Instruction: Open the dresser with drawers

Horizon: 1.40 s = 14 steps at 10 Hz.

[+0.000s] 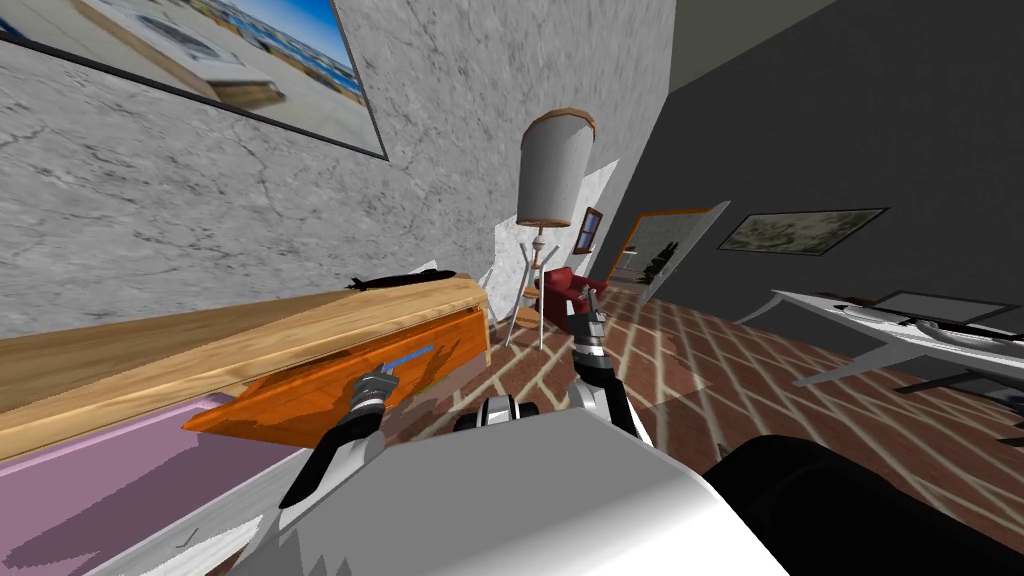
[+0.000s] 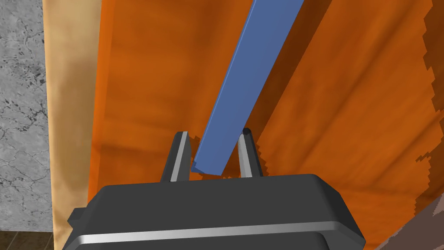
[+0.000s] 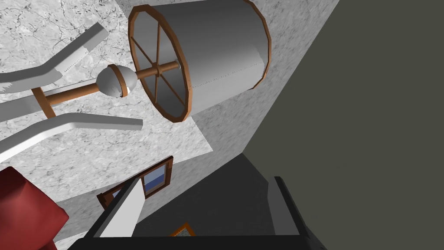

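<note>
At the dresser (image 1: 250, 340) drawer: the left hand (image 2: 215, 133) stands open about the near end of the blue handle (image 2: 243, 87), one thin finger to each side.
The handle is a flat, smooth, square-edged bar; its long axis runs away from the hand along the length of the orange, wood-grained drawer front (image 2: 151, 87). In the head view that front juts out beneath the dresser's pale wooden top, which stands against the grey mottled wall on my left. A slim black object (image 1: 400, 280) on the top is too small to make out. The right hand (image 3: 206, 179) is raised further off, fingers spread, holding nothing. Beyond stand a drum-shaded floor lamp (image 1: 555, 170) and a red armchair (image 1: 562, 285), partly hidden.
</note>
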Available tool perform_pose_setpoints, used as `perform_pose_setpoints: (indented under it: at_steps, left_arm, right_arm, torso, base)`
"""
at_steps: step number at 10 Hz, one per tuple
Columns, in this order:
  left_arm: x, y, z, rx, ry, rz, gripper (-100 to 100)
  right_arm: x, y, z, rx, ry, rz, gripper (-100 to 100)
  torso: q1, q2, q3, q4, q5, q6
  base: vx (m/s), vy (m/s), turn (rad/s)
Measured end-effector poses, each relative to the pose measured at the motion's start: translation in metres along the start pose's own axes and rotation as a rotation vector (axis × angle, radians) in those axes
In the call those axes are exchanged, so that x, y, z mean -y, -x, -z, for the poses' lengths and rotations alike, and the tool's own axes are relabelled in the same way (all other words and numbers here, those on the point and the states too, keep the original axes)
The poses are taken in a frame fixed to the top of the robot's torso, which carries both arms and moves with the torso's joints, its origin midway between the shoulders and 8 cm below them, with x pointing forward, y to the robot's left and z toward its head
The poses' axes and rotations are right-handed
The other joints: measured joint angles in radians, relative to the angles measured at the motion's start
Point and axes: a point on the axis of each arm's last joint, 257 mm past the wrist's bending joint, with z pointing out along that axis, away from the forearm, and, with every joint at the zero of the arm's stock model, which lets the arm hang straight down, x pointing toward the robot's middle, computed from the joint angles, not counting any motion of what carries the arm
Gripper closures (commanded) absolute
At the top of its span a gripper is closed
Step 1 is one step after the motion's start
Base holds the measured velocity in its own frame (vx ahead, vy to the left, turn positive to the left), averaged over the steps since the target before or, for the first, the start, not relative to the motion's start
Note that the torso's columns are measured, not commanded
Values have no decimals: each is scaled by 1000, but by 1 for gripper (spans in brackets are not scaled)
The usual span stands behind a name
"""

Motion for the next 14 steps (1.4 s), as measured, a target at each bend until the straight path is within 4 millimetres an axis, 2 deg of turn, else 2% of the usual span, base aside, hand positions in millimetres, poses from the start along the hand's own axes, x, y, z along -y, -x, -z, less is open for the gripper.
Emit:
perform_pose_setpoints:
  at_steps: [3,6,7,11,14]
  left_arm:
    - [-5,0,5,3,15,2,100]
    - [-2,-2,9,-4,8,2,100]
    - [-6,0,10,0,17,3,-100]
    - [17,3,20,6,16,7,-100]
    - [31,8,28,11,27,10,-100]
  right_arm:
    - [0,0,0,0,0,0,0]
    - [0,0,0,0,0,0,0]
    - [0,0,0,0,0,0,0]
    - [0,0,0,0,0,0,0]
    - [0,0,0,0,0,0,0]
  torso:
    - [1,-4,-3,-2,1,0]
    - [0,0,0,0,-1,-1]
    - [2,-5,-3,-1,0,0]
    - [4,-10,-5,-6,6,2]
    - [0,-3,-2,-2,2,1]
  base:
    - [-122,-69,3]
    - [-135,-78,9]
    - [4,-20,-13]
    - [34,-13,-8]
    - [25,-12,-11]
